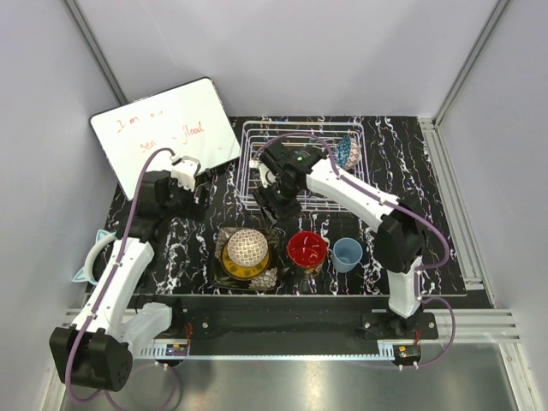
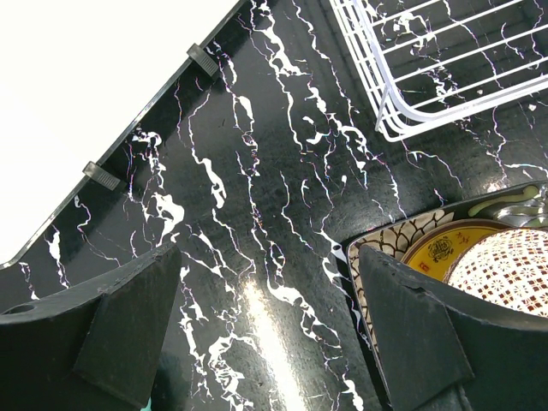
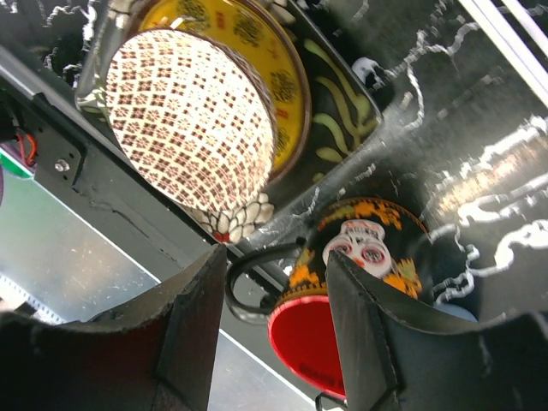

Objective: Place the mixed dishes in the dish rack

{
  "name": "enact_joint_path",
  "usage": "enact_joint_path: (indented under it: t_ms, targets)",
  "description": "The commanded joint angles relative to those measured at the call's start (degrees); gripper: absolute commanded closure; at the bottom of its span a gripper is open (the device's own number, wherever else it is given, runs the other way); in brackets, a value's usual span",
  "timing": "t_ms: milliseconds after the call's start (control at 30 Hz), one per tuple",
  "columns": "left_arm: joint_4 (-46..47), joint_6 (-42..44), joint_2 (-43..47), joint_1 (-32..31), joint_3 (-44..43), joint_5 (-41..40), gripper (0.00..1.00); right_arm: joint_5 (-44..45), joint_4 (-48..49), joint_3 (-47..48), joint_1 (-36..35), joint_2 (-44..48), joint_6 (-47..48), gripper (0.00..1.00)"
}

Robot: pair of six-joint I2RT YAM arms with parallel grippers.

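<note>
Left gripper (image 2: 267, 257) jaws stood apart over the table (image 2: 257, 154), right gripper (image 3: 276, 257) jaws spread, empty, at the dish rack (image 1: 248, 167) near edge, blue patterned bowl (image 1: 346, 151) inside.

Top cam: high behind my bases, looking down on the table (image 1: 402, 171). Left wrist cam: low, facing the dish rack (image 2: 445, 86) corner. Right wrist cam: close on the lattice bowl (image 3: 193, 128), seen in all three.

The left gripper (image 2: 270, 253) hangs with its fingers spread over the black marbled table (image 2: 257, 154), between the white board (image 2: 86, 86) and a corner of the dish rack (image 2: 377, 98) (a yellow plate (image 2: 441, 248) shows at lower right).
</note>
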State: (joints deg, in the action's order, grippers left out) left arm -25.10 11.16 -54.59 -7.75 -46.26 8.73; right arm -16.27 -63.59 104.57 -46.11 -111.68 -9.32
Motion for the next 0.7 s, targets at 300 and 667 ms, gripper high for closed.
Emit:
enact_joint_path:
  t_ms: [300,667]
  targets:
    - [2.1,1.6,2.2,0.1,-0.8,-0.8,0.11,-7.5,6.8,0.1,-2.2,-7.4,4.0,0.44]
    - [2.3,1.9,2.6,-0.1,-0.1,-1.2,0.11,-8.2,9.1,-1.1,-3.4,-11.5,4.0,0.52]
